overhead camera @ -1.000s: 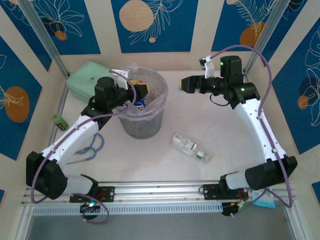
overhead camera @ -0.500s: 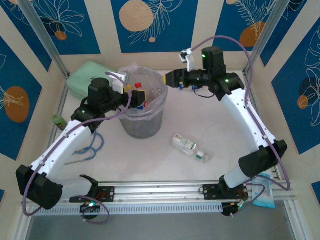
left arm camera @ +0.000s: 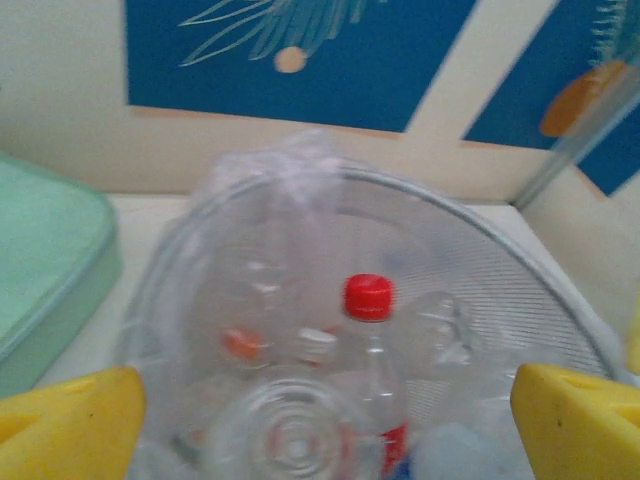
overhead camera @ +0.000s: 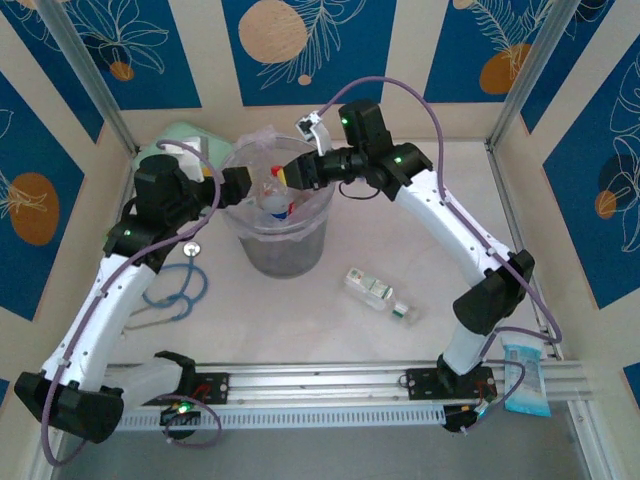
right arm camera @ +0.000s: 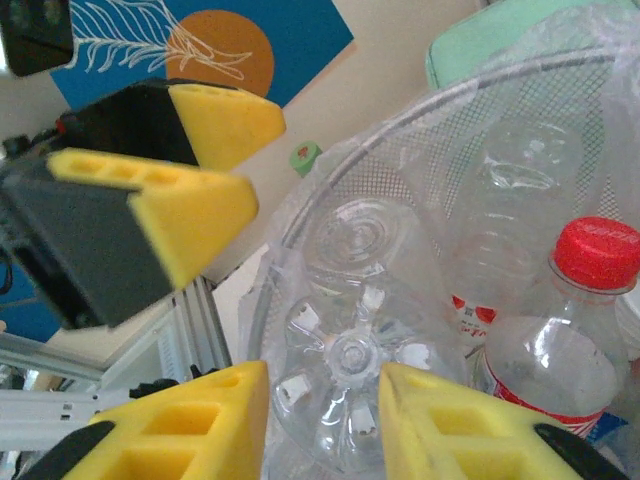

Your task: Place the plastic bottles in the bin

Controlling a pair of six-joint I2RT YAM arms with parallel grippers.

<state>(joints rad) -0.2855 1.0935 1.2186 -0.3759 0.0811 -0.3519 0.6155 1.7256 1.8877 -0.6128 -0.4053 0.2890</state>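
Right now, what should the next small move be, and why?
Probably close the right gripper on the red-capped plastic bottle in the tall grey translucent bin; the left gripper stands open and empty.

The bin (overhead camera: 285, 250) is standing toward the table's (overhead camera: 330, 340) far edge, bottles (overhead camera: 278, 200) lying inside; another bottle (overhead camera: 378, 293) is lying nearer, rightward.

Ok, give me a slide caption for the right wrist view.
Right gripper above the bin of clear plastic bottles, the open left gripper beyond its rim.
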